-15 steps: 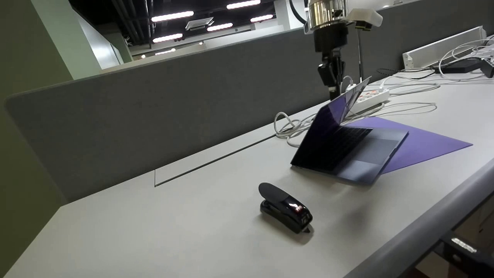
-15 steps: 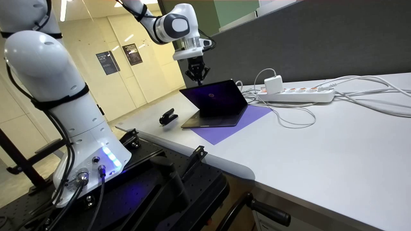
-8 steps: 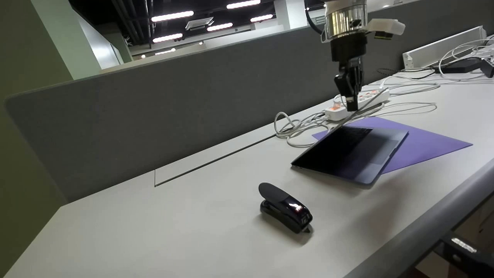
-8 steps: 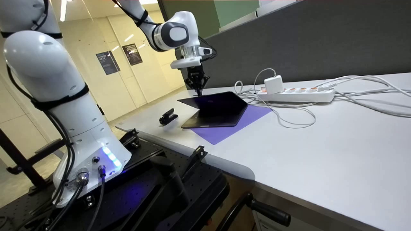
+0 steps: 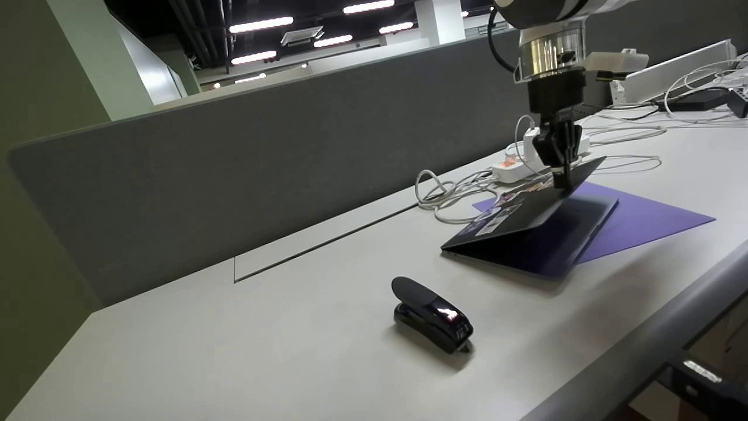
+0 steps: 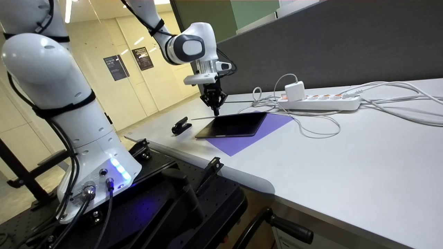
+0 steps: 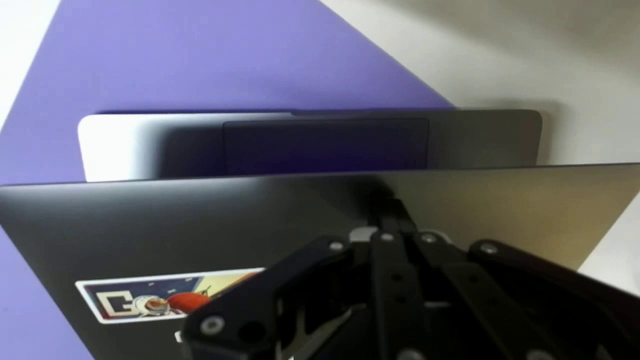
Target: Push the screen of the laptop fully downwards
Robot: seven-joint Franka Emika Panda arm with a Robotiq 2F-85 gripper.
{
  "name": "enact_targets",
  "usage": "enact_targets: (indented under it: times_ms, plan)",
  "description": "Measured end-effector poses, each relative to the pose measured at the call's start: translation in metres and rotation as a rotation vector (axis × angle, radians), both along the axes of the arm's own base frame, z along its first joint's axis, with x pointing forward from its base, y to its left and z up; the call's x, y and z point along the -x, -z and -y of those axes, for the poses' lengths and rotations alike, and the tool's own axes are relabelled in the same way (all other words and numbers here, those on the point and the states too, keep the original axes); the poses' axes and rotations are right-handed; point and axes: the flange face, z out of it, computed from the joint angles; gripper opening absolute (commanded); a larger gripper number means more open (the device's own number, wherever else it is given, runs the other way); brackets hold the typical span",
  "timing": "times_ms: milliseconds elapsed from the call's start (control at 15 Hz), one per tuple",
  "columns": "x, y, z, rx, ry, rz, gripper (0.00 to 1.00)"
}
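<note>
The laptop (image 5: 593,213) sits on the desk, partly over a purple sheet, in both exterior views; its base (image 6: 230,127) is dark there. The screen (image 5: 520,213) is tilted low over the keyboard, with a wedge-shaped gap at its free edge. Its grey outer face with sticker patches faces up, also in the wrist view (image 7: 150,225). In an exterior view the screen (image 6: 202,118) shows nearly edge-on. My gripper (image 5: 561,180) is shut with nothing between the fingers. Its tips (image 7: 387,207) rest against or just over the screen's outer face near the free edge. The display and keyboard are mostly hidden.
A purple sheet (image 5: 648,225) lies under the laptop. A black stapler-like object (image 5: 432,316) stands beside it. A white power strip (image 6: 320,102) with an adapter (image 6: 295,91) and loose cables (image 5: 444,196) lies behind, near the grey partition (image 5: 292,181).
My gripper has moved down and over toward the laptop's front. The screen has tilted down with it, from steeply raised to low over the base, and its outer face now shows.
</note>
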Motion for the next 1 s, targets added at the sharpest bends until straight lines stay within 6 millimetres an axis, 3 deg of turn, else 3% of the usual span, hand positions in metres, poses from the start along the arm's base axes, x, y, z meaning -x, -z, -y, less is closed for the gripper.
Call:
enact_targets:
  times_ms: [1000]
  plan:
    - [0.025, 0.072, 0.032, 0.016, 0.101, 0.006, 0.00]
